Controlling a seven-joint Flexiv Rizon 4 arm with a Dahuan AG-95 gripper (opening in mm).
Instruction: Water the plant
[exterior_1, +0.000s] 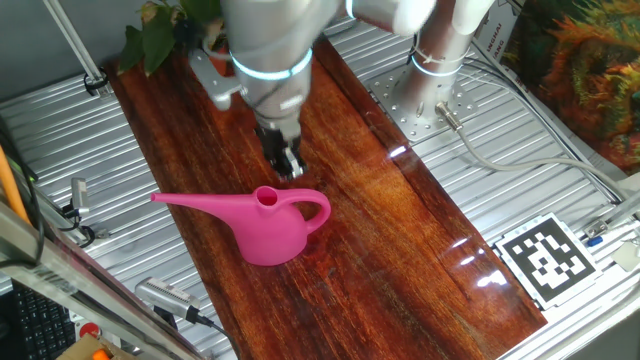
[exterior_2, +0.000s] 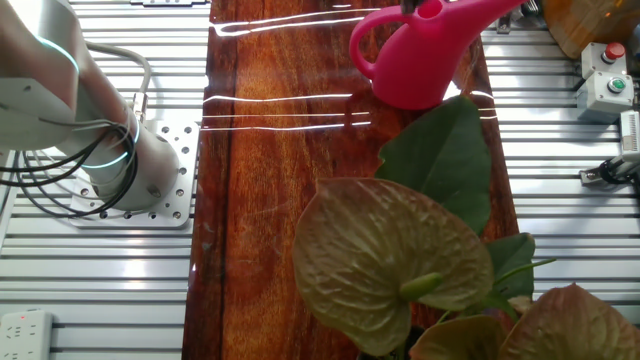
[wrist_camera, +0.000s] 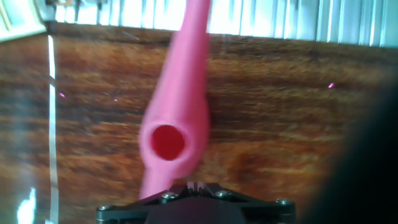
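Note:
A pink watering can (exterior_1: 270, 230) stands upright on the dark wooden board (exterior_1: 390, 240), spout pointing left. My gripper (exterior_1: 291, 168) hangs just above and behind its round fill hole, fingers close together and holding nothing. In the hand view the can (wrist_camera: 177, 118) lies straight ahead, fill hole facing me, with the gripper (wrist_camera: 196, 185) shut at the bottom edge. The plant (exterior_1: 150, 35), a few broad green leaves, sits at the board's far left corner. In the other fixed view the plant (exterior_2: 445, 160) fills the foreground and the can (exterior_2: 415, 60) stands behind it.
The robot base (exterior_1: 440, 60) is bolted to the ribbed metal table behind the board. A printed orange-and-green picture lies at the right edge. A black-and-white marker (exterior_1: 545, 258) lies front right. A button box (exterior_2: 605, 75) and cables sit beside the board.

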